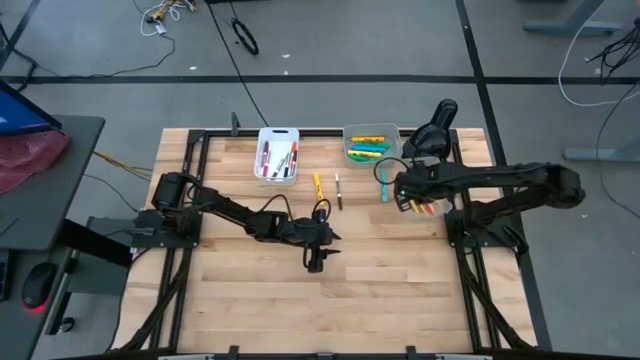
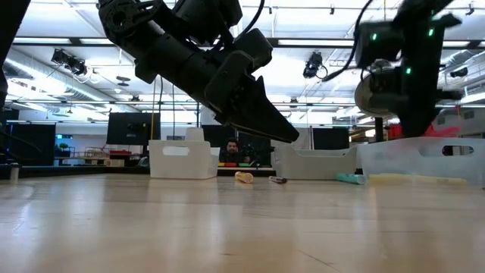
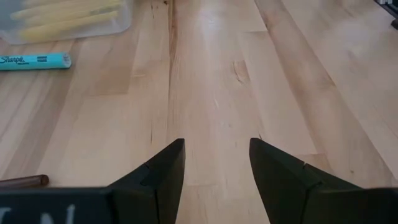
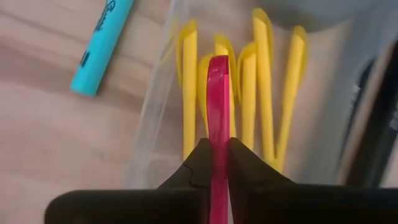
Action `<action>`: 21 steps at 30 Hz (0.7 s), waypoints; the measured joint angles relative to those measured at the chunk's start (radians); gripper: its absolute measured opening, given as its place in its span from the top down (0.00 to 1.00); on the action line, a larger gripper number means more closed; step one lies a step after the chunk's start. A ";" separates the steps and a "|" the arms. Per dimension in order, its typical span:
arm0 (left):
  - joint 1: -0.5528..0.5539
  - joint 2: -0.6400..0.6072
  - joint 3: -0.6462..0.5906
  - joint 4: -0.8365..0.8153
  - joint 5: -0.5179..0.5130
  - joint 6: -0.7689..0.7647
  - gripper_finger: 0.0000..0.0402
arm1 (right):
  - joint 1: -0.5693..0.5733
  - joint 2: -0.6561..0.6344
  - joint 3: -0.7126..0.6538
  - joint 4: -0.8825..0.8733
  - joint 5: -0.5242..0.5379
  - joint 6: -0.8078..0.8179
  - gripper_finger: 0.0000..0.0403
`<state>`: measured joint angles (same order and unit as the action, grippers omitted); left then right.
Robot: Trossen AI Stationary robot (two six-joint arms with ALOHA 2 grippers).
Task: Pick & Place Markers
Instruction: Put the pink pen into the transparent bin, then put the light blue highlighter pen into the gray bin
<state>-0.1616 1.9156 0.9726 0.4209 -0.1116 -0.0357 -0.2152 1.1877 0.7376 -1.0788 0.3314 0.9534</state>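
Note:
My right gripper (image 4: pixel 217 146) is shut on a red marker (image 4: pixel 217 81) over a clear bin (image 4: pixel 158 118) that holds several yellow markers (image 4: pixel 264 74). In the high view that gripper (image 1: pixel 404 193) is at the bin's left end (image 1: pixel 428 207). A teal marker (image 1: pixel 384 185), a thin dark pen (image 1: pixel 338 190) and a yellow marker (image 1: pixel 317 185) lie flat on the table. My left gripper (image 1: pixel 316 262) hovers open above bare wood near the table's middle, touching nothing; its fingers frame empty boards (image 3: pixel 216 146). My right gripper pinches the red marker between its two fingers, at a stretch of the barrel (image 4: pixel 218 134) beside the fingertips. The marker lies along the fingers and sticks out ahead of them. Its free end (image 4: pixel 217 65) is over the yellow markers; whether it touches them I cannot tell.
A white bin (image 1: pixel 277 155) with red and dark markers and a grey bin (image 1: pixel 371 143) with green and yellow ones stand at the far side. The near half of the table (image 1: pixel 350 310) is bare wood. A person shows far behind the table (image 2: pixel 233 149).

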 joint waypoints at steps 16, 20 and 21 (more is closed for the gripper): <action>0.000 0.000 0.000 0.000 0.000 -0.005 0.54 | -0.101 -0.001 -0.071 0.134 0.053 -0.147 0.67; 0.000 0.000 0.000 0.000 0.000 -0.005 0.54 | -0.086 -0.008 -0.032 0.125 0.053 -0.148 0.64; 0.000 0.000 0.000 0.000 0.000 -0.005 0.54 | -0.077 -0.009 -0.014 0.124 0.053 -0.148 0.64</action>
<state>-0.1612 1.9156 0.9726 0.4213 -0.1116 -0.0410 -0.2927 1.1786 0.7234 -0.9546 0.3843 0.8055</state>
